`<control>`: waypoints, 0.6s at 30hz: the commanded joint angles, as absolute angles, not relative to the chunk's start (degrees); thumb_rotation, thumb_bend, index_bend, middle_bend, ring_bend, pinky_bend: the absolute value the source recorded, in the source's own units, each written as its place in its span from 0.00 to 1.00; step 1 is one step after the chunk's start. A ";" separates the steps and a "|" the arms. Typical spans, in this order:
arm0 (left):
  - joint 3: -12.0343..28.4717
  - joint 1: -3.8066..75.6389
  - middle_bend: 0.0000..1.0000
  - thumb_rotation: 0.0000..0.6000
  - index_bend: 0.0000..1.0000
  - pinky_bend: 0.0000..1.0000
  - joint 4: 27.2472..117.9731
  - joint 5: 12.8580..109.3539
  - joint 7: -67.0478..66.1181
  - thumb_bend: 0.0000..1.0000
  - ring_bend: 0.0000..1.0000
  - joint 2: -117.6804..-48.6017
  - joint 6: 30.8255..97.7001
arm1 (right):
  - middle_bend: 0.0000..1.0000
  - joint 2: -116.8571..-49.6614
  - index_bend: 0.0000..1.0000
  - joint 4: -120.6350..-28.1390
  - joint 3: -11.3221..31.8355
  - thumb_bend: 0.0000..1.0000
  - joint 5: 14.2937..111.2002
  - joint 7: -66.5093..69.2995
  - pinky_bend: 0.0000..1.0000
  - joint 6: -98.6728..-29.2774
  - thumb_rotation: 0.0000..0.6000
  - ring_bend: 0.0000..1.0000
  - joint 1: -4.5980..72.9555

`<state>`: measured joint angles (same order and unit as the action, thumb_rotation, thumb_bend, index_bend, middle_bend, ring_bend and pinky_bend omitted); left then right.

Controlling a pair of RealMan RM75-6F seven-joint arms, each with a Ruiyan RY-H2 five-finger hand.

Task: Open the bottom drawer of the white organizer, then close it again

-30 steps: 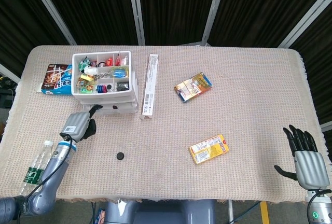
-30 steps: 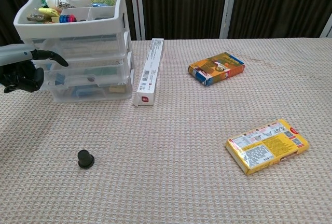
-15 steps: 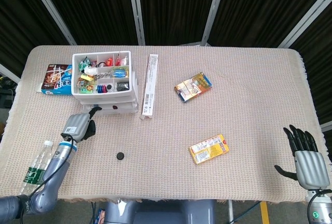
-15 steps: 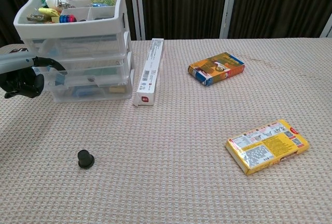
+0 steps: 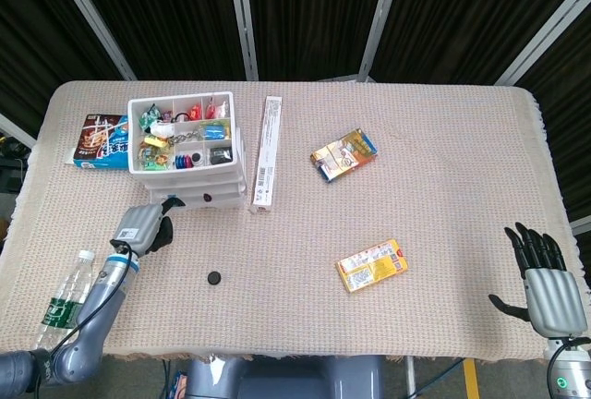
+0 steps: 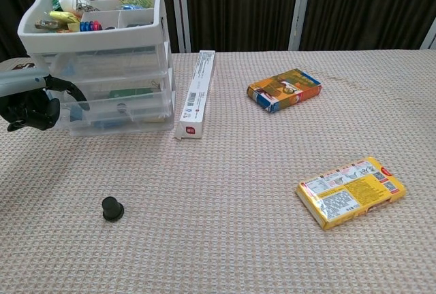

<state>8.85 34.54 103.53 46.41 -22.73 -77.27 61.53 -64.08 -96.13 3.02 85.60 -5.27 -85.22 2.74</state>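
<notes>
I am resting my left hand [image 6: 30, 107] at the front left corner of the white plastic drawer organizer [image 6: 102, 62], fingers curled, one dark fingertip hooking against the clear bottom drawer [image 6: 116, 113]. I cannot tell whether it is truly gripping. The organizer is standing near the far left edge of the beige woven tablecloth [image 5: 416, 168], its open top tray holding small colourful bits. My right hand [image 5: 545, 279] is hanging well apart from the organizer at the near right corner, fingers spread, holding nothing. A long white carton [image 6: 195, 93] is lying just right of the organizer; a small black cap [image 6: 112, 207] is sitting in front.
</notes>
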 commanded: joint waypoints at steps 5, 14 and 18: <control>6.80 33.12 0.95 1.00 0.43 0.78 105.21 48.89 -21.55 0.88 0.86 -75.43 61.85 | 0.00 -64.09 0.04 -96.21 2.98 0.00 85.63 -5.26 0.00 -85.25 1.00 0.00 2.70; 4.19 31.38 0.95 1.00 0.42 0.78 106.77 52.75 -19.96 0.89 0.86 -73.85 61.97 | 0.00 -64.13 0.04 -96.29 2.99 0.00 85.58 -5.37 0.00 -85.20 1.00 0.00 2.72; 3.62 30.72 0.94 1.00 0.38 0.78 107.25 54.42 -18.97 0.88 0.86 -73.59 62.25 | 0.00 -64.12 0.04 -96.33 2.97 0.00 85.56 -5.39 0.00 -85.19 1.00 0.00 2.71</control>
<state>3.84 30.98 107.04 53.95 -19.34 -73.72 62.12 -64.12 -96.33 2.97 85.56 -5.39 -85.19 2.71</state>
